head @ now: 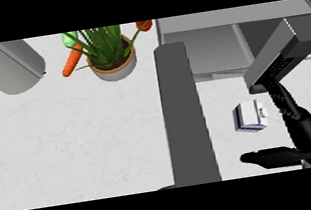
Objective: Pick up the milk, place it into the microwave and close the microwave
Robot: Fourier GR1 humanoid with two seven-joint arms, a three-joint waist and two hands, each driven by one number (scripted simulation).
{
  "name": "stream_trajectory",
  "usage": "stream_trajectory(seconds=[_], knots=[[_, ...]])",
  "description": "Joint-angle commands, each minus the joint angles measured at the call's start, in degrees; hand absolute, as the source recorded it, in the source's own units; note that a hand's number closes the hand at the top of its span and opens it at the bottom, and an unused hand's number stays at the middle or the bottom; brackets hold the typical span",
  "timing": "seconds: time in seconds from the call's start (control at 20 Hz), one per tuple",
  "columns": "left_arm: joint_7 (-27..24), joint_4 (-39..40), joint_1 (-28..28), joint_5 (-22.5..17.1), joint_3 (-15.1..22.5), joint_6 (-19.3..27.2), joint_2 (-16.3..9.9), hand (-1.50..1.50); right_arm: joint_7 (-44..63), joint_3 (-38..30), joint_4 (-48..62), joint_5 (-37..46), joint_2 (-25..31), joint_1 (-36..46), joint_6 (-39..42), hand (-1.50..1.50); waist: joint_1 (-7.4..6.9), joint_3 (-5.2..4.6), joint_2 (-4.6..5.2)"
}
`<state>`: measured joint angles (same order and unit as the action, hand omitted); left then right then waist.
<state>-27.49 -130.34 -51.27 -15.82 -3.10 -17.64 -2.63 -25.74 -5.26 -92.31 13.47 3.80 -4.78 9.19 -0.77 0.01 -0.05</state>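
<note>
Fingers of right robot hand (300,131) straight, near milk (251,115).

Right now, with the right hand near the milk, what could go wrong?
1. The milk lies on the counter just left of the right hand; closing from there might nudge it away.
2. The microwave door stands open close beside the milk, so a lift could clip it.
3. The left hand is out of view.
</note>
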Motion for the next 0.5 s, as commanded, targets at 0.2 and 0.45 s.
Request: stream_trajectory(seconds=[0.2, 0.45], knots=[[0.1, -1.4, -2.9, -3.8, -4.4, -3.3, 0.1, -1.50, -7.1, -3.8, 17.6, 2.8, 1.4, 8.3, -5.1, -1.50, -0.07, 0.02, 0.07], [-0.9, -0.2, -2.8, -1.2, -3.4, -5.2, 2.5, -1.50, -11.1, -7.0, 25.9, 0.7, 5.9, 11.8, -2.2, -1.50, -0.02, 0.02, 0.04]])
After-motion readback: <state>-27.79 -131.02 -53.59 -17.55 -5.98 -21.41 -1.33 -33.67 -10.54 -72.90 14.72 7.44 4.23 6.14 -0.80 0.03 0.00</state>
